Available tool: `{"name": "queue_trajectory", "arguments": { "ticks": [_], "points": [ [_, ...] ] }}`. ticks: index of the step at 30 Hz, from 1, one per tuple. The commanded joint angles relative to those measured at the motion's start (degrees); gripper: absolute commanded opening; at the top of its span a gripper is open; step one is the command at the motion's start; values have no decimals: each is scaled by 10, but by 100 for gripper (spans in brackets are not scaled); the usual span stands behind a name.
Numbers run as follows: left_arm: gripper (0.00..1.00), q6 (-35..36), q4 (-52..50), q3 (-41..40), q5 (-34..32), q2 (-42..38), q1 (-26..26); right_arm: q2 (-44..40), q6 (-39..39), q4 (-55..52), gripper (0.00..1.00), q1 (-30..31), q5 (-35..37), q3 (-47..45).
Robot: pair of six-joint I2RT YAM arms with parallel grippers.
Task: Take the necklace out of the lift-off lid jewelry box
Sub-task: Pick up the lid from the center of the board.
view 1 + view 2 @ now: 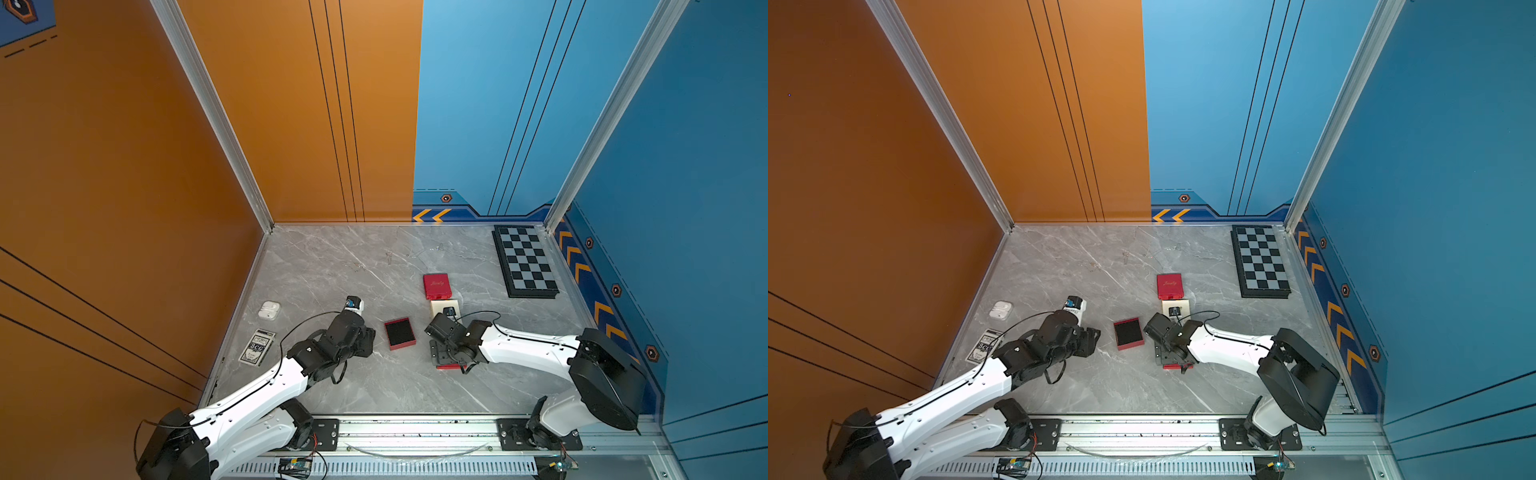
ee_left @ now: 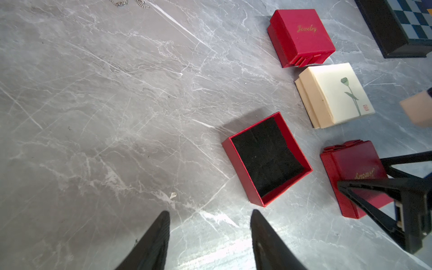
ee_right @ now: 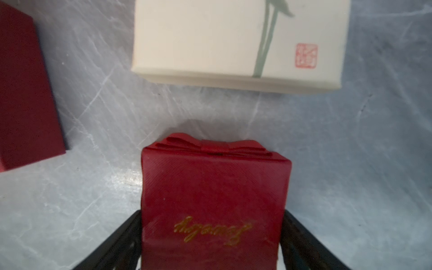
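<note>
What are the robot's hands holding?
Left gripper: nothing. Right gripper straddles the bow box at its two sides; whether it grips yet cannot be told.

Red box base open, black foam; lid beside.

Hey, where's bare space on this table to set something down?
Widest bare patch: the back left of the table, behind the left gripper. Also free: between the earbud case and the closed red box. Crowded: around the cream box and the red one with the bow.
</note>
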Motion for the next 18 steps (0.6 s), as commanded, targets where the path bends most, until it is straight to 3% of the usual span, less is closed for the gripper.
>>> {"name": "queue_trajectory", "arguments": {
  "ticks": [1, 18],
  "points": [
    [57, -1, 4, -11, 12, -10, 5, 7, -10, 5, 86, -3, -10, 16],
    [59, -4, 5, -20, 13, -27, 6, 29, -49, -56, 85, 36, -16, 130]
  ]
}}
